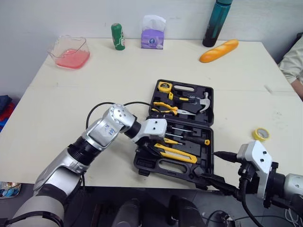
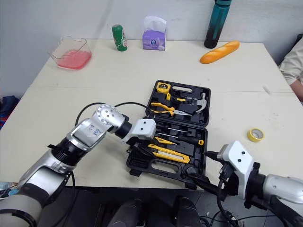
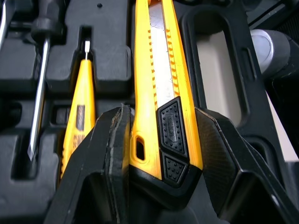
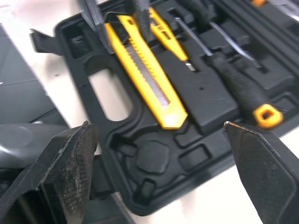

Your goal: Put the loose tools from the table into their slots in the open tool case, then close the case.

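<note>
At the near edge, our right gripper [image 4: 159, 128] hangs spread open. We judge the utility knife [image 1: 176, 154] is being seated: the left gripper [image 3: 163, 122] clamps its butt in the tool case [image 1: 142, 164] front tray. Long axis follows the handle cutout [image 4: 111, 95], nose pointing right. Next: release, lift clear

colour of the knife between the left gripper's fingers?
Yellow utility knife, with a black ribbed slider and end and a silver blade strip. The left wrist view shows it best.

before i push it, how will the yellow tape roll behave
The tape roll lies flat on the table, so it would likely slide, not roll. It is a small hollow ring, so probably light. Tipped on edge, it might roll away.
</note>
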Motion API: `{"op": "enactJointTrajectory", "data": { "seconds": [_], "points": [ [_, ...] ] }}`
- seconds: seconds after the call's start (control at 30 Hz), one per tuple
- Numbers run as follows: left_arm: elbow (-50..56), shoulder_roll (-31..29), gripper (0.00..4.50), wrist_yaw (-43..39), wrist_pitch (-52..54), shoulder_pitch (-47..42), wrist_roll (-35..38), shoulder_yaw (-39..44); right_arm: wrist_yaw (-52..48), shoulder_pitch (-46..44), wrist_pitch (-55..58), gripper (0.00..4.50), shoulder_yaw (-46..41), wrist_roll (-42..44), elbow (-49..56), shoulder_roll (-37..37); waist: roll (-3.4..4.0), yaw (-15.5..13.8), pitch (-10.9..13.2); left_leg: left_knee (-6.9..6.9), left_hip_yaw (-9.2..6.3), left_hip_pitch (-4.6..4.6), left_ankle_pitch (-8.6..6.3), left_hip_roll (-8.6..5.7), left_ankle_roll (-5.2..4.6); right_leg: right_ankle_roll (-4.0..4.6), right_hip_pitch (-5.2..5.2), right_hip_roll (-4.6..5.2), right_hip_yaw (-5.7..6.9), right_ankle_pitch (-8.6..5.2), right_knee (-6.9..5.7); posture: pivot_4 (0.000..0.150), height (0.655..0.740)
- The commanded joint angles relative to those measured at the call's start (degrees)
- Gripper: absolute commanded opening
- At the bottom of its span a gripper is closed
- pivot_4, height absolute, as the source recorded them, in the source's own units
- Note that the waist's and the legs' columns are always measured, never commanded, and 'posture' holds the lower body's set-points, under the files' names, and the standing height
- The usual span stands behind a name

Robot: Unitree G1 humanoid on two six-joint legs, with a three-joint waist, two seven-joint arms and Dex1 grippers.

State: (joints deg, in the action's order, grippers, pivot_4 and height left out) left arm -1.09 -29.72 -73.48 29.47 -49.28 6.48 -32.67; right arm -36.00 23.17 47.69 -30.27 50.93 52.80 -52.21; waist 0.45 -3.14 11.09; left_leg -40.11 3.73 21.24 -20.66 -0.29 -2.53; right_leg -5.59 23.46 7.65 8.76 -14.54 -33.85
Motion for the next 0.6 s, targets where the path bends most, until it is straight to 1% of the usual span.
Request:
{"op": "enactJointTrajectory", "data": {
  "seconds": [0.03,0.07,0.1,0.13,0.17,0.27,0.4,0.47,0.53,0.57,0.6],
  "points": [
    [0.49,0.46,1.64,-0.77,0.34,-0.22,0.08,0.76,0.6,0.89,-0.37,4.5,-2.35,1.11,3.55,0.22,0.0,0.02,0.0,0.0,-0.01,0.0,0.0,0.0,0.0,0.0,0.0,-0.01,-0.1,0.0,0.0,0.15,0.7327],
    [0.39,0.55,1.64,-0.93,0.3,-0.01,0.18,0.82,0.46,1.43,-0.44,4.5,-2.64,0.9,3.7,0.16,0.0,0.02,0.0,0.0,-0.01,0.0,0.0,0.0,0.0,0.0,0.0,-0.01,-0.14,0.0,0.0,0.15,0.7327],
    [0.34,0.69,2.14,-1.19,0.37,0.15,0.51,0.98,0.33,1.9,-0.52,4.5,-2.92,0.68,3.76,0.09,0.0,0.01,0.0,0.0,0.0,-0.01,0.0,0.0,0.0,0.0,0.0,-0.01,-0.15,0.0,0.0,0.15,0.7327],
    [0.49,0.59,2.73,-1.31,0.92,0.23,0.7,1.16,0.16,2.28,-0.59,4.5,-3.27,0.49,3.75,0.0,0.0,0.0,0.0,0.0,0.0,-0.01,0.0,0.0,0.0,0.0,0.0,-0.01,-0.16,0.0,0.0,0.15,0.7327],
    [0.72,0.21,2.97,-1.73,1.15,0.23,0.95,1.51,0.15,2.35,-0.63,4.5,-3.47,0.47,3.67,-0.13,0.0,0.01,0.0,0.0,0.0,-0.01,0.0,0.0,0.0,0.0,-0.01,-0.01,-0.15,0.0,0.0,0.15,0.7327],
    [1.27,-1.16,4.41,-3.01,1.75,-0.41,1.29,2.59,0.2,2.12,-0.69,4.5,-4.01,0.94,3.33,-0.39,0.0,0.04,0.0,-0.01,0.02,-0.02,0.0,-0.01,-0.01,0.0,-0.01,0.0,-0.18,0.0,-0.02,0.15,0.7327],
    [0.5,-2.23,4.47,-4.69,0.59,-2.15,1.66,4.36,-0.03,1.37,-0.95,4.5,-3.47,0.64,2.57,-0.6,0.0,0.06,0.0,-0.01,0.01,-0.02,0.0,0.0,-0.01,0.0,0.0,-0.02,-0.17,0.0,-0.02,0.15,0.7327],
    [-0.11,0.24,4.47,-5.28,-1.84,-1.86,4.29,6.6,0.15,0.39,-1.33,4.5,-1.73,-0.24,1.97,-0.64,0.0,0.02,0.0,-0.01,0.01,-0.02,0.0,-0.01,-0.01,0.0,0.0,-0.01,-0.18,0.0,-0.02,0.15,0.7327],
    [-1.3,3.59,3.95,-5.32,-4.57,-0.1,7.11,8.77,0.4,-0.86,-1.47,4.5,-0.21,-0.46,1.78,-0.51,-0.01,-0.23,-0.01,-0.04,0.0,-0.01,0.01,-0.03,-0.03,0.0,-0.02,0.03,-0.17,0.0,-0.02,0.15,0.7327],
    [-2.65,4.58,3.65,-5.23,-6.4,0.68,6.98,8.9,0.41,-1.34,-1.41,4.5,0.22,-0.21,1.79,-0.42,-0.01,-0.25,-0.01,-0.06,-0.02,-0.01,0.01,-0.03,-0.03,0.0,-0.04,0.03,-0.16,0.0,-0.01,0.15,0.7327],
    [-4.41,5.35,3.14,-5.37,-9.21,1.49,6.45,8.86,0.4,-1.75,-1.35,4.5,0.61,0.04,1.79,-0.35,-0.01,-0.15,-0.01,-0.07,-0.02,-0.01,0.01,-0.03,-0.04,0.0,-0.05,0.03,-0.16,0.0,-0.01,0.15,0.7327]
  ]
}}
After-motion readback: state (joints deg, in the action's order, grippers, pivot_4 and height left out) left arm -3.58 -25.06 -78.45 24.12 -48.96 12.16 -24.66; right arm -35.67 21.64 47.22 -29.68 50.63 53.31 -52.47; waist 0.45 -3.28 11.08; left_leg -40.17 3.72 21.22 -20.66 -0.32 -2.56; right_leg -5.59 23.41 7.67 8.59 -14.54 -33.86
